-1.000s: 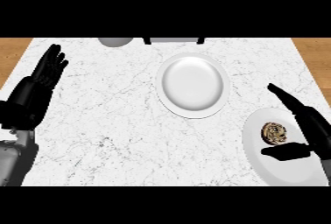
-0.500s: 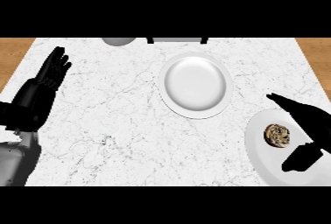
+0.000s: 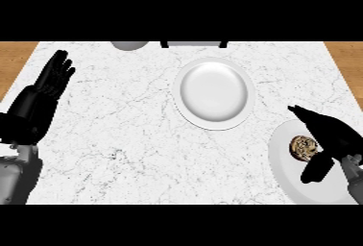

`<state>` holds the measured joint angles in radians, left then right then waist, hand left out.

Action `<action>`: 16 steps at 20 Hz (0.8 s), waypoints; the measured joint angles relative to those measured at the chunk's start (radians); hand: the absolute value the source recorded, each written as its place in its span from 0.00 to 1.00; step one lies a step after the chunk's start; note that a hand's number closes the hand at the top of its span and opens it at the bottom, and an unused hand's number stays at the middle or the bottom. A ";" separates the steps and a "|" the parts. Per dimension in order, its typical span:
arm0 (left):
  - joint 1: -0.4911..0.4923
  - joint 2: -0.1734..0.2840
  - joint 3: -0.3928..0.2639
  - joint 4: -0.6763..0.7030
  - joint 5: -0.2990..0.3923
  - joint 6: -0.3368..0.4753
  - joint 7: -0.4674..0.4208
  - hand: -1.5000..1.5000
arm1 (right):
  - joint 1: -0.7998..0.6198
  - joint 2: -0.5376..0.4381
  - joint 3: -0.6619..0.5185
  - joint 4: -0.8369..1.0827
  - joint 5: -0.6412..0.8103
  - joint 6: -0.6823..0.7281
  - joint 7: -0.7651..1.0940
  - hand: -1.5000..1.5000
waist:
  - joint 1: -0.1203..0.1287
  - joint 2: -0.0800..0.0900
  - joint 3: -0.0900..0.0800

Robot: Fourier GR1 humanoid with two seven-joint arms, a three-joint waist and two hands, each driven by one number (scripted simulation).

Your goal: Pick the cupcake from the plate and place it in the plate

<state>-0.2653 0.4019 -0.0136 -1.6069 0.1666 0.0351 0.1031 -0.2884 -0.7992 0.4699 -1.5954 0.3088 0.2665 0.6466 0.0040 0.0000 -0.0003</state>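
Note:
A brown cupcake (image 3: 303, 146) sits on a white plate (image 3: 294, 180) at the counter's right edge. My right hand (image 3: 334, 136) hangs just right of the cupcake, fingers stretched toward the far side and thumb pointing down beside it; it is open and holds nothing. A second white plate (image 3: 215, 93) lies bare in the middle of the far half of the counter. At the left edge my left hand (image 3: 44, 94) rests open, fingers up.
A grey rounded object (image 3: 129, 45) and a dark object (image 3: 193, 43) stand at the counter's far edge. Wooden floor shows beyond both far corners. White marble stretches between the left hand and the plates.
My right hand has moved slightly left toward the cupcake, its fingers now alongside the cupcake and the thumb lower. The left hand has stayed almost where it was.

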 measured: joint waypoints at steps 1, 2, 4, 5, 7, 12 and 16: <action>-0.003 -0.001 0.003 -0.004 -0.001 -0.003 0.008 0.50 | 0.003 0.002 -0.004 0.016 0.016 0.010 -0.004 0.00 | 0.000 0.000 0.000; -0.013 -0.005 0.008 0.002 -0.004 -0.005 0.013 0.50 | 0.009 0.011 -0.009 0.019 0.031 0.021 0.003 0.00 | -0.002 0.000 0.000; -0.015 -0.008 0.015 -0.001 -0.008 -0.012 0.019 0.50 | 0.006 0.032 -0.018 0.069 0.061 0.035 -0.005 0.00 | -0.001 0.000 0.000; -0.016 -0.014 0.013 -0.002 -0.015 -0.013 0.019 0.50 | 0.014 0.039 -0.021 0.091 0.079 0.036 -0.018 0.00 | -0.001 0.000 0.000; -0.015 -0.029 0.012 -0.011 -0.028 -0.009 0.029 0.50 | 0.006 0.064 -0.038 0.153 0.111 0.041 -0.050 0.00 | -0.001 0.001 0.000; -0.013 -0.043 0.044 0.006 -0.037 -0.038 0.018 0.50 | 0.009 0.118 -0.088 0.246 0.181 0.065 -0.123 0.00 | -0.002 0.001 0.000; -0.005 -0.069 0.042 0.000 -0.068 -0.036 0.012 0.50 | 0.031 0.144 -0.111 0.303 0.230 0.078 -0.190 0.00 | -0.002 0.000 0.001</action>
<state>-0.2706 0.3329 0.0282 -1.6071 0.0985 -0.0006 0.1150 -0.2576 -0.6553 0.3593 -1.2922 0.5392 0.3445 0.4566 0.0016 0.0004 0.0002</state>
